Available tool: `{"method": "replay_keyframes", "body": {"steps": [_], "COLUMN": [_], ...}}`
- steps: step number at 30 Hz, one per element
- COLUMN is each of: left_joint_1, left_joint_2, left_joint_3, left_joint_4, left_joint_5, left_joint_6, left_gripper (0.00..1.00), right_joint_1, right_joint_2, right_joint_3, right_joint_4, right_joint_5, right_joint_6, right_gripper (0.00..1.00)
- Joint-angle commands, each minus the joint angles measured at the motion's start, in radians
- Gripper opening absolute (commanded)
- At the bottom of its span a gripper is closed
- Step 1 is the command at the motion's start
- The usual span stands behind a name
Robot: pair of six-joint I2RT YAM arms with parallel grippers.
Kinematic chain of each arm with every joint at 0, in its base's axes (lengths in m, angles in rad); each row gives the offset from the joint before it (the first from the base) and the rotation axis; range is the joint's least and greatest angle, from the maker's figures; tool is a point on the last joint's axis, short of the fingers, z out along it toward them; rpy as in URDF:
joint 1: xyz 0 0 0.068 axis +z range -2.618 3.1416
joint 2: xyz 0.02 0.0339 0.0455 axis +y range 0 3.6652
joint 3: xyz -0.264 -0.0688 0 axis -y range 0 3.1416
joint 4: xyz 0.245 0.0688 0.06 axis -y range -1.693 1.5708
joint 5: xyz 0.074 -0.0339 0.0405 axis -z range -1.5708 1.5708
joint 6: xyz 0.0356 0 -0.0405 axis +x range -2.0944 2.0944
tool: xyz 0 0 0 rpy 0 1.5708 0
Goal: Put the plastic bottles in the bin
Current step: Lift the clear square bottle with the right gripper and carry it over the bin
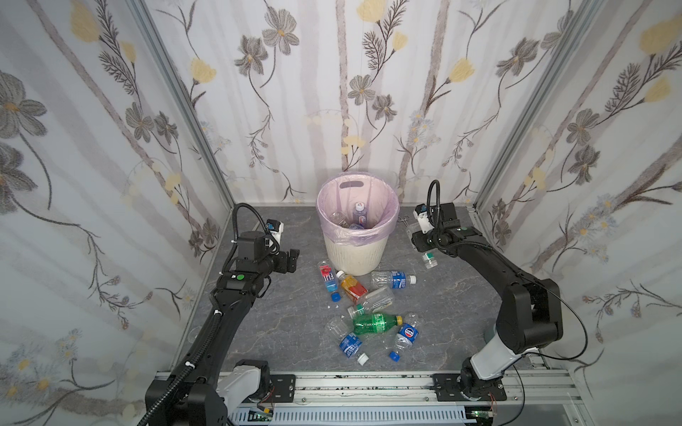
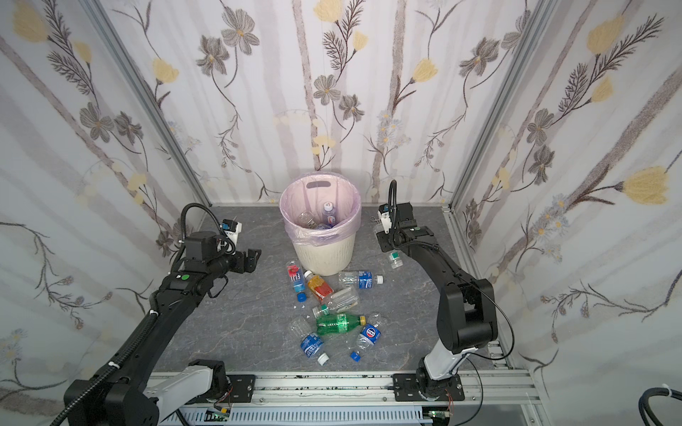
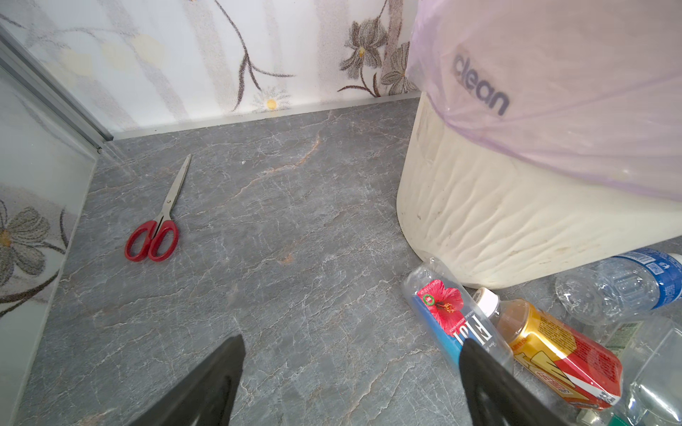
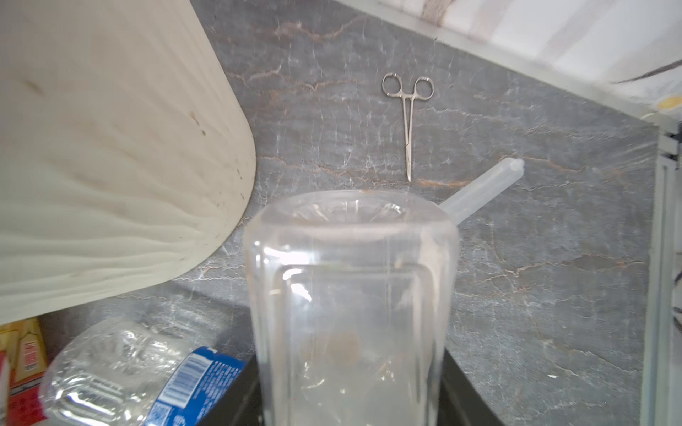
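Loose plastic bottles (image 1: 376, 324) lie on the gray surface (image 1: 280, 332) at 6 o'clock of the bin (image 1: 356, 254). At its 8 o'clock the left claw (image 3: 352, 354) hangs apart, empty. At 4 o'clock the right claw (image 4: 352, 391) is clamped on a clear bottle (image 4: 350, 280). A few bottles lie inside the bin.

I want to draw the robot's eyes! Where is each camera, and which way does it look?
Top views: high up front, looking down at the table, bin and bottles; left arm and right arm show.
Left wrist: on the left arm, low, facing the back wall, bin and red scissors; open left gripper tips show.
Right wrist: on the right arm, looking down beside the bin at forceps; right gripper shut on a clear bottle.
Shared: every view sees the bin.
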Motion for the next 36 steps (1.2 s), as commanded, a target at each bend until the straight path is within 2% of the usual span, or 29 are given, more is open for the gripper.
{"method": "replay_keyframes", "body": {"steps": [1,8,16,21,26,31,36], "left_joint_1": [0.001,0.001,0.001,0.001,0.001,0.000,0.001], "left_joint_2": [0.005,-0.008,-0.034,-0.040,-0.039,-0.049,-0.063], "left_joint_3": [0.006,-0.007,-0.015,-0.028,-0.032,-0.030,-0.035], "left_joint_4": [0.029,0.039,0.043,0.045,0.047,0.047,0.052], "left_joint_5": [0.020,0.044,0.059,0.040,0.043,0.044,0.021], "left_joint_6": [-0.001,0.003,0.004,-0.012,-0.018,-0.023,-0.028], "left_gripper": [0.92,0.93,0.97,0.97,0.97,0.97,0.97], "right_joint_1": [0.005,0.056,0.177,0.238,0.279,0.308,0.336], "right_joint_2": [-0.046,-0.167,-0.173,-0.129,-0.075,0.000,0.077], "right_joint_3": [0.046,0.150,0.393,0.541,0.588,0.603,0.613], "right_joint_4": [-0.032,-0.073,-0.112,-0.112,-0.013,0.081,0.088], "right_joint_5": [0.046,0.078,0.054,0.008,-0.061,-0.061,-0.017], "right_joint_6": [0.036,0.032,0.046,0.080,0.160,0.223,0.212], "right_gripper": [0.47,0.48,0.50,0.51,0.50,0.51,0.51]}}
